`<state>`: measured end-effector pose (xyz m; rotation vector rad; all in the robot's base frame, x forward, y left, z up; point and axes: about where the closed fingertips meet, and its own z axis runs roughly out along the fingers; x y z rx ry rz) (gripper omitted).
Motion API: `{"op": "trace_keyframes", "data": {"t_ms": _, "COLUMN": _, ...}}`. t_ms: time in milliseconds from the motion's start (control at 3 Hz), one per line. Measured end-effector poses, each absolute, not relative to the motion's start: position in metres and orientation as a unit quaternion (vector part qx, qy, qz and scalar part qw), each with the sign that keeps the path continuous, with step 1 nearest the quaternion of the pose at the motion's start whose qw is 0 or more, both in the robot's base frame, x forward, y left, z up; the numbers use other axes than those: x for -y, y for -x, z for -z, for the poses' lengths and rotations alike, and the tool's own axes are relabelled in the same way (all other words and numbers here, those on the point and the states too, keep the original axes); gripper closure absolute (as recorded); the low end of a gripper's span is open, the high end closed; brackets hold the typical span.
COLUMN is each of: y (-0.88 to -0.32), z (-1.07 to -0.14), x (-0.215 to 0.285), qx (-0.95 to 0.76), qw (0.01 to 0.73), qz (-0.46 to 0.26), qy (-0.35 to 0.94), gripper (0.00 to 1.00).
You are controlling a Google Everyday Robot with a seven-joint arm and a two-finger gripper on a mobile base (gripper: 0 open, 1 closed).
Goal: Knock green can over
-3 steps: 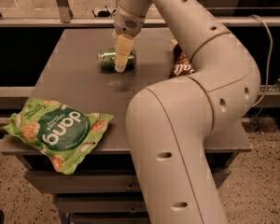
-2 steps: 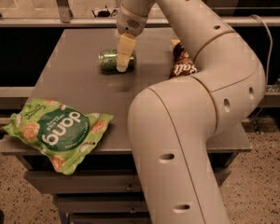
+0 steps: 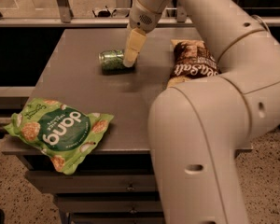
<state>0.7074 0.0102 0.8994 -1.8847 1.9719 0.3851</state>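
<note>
The green can lies on its side near the middle of the grey table, its silver end pointing left. My gripper hangs from the arm that reaches over the table, with its pale fingers pointing down at the can's right end, touching or just above it. The right end of the can is hidden behind the fingers.
A large flat green "dang" snack bag lies at the table's front left corner, overhanging the edge. A brown snack bag lies to the right of the can, partly behind my arm. A railing runs behind the table.
The arm has shifted slightly to the right and up. The can stays lying on its side in about the same spot.
</note>
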Motion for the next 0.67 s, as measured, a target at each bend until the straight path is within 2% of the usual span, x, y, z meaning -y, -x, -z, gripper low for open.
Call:
{"op": "trace_keyframes", "data": {"t_ms": 333, "y": -0.701, "z": -0.931, "x": 0.046, "qx": -0.731, "qw": 0.279, "qz": -0.147, "qy": 0.605, "gripper": 0.0}}
{"op": "trace_keyframes", "data": {"t_ms": 667, "y": -0.671, "z": -0.977, "x": 0.088, "qx": -0.735, "qw": 0.367, "qz": -0.148, "qy": 0.551, "gripper": 0.0}}
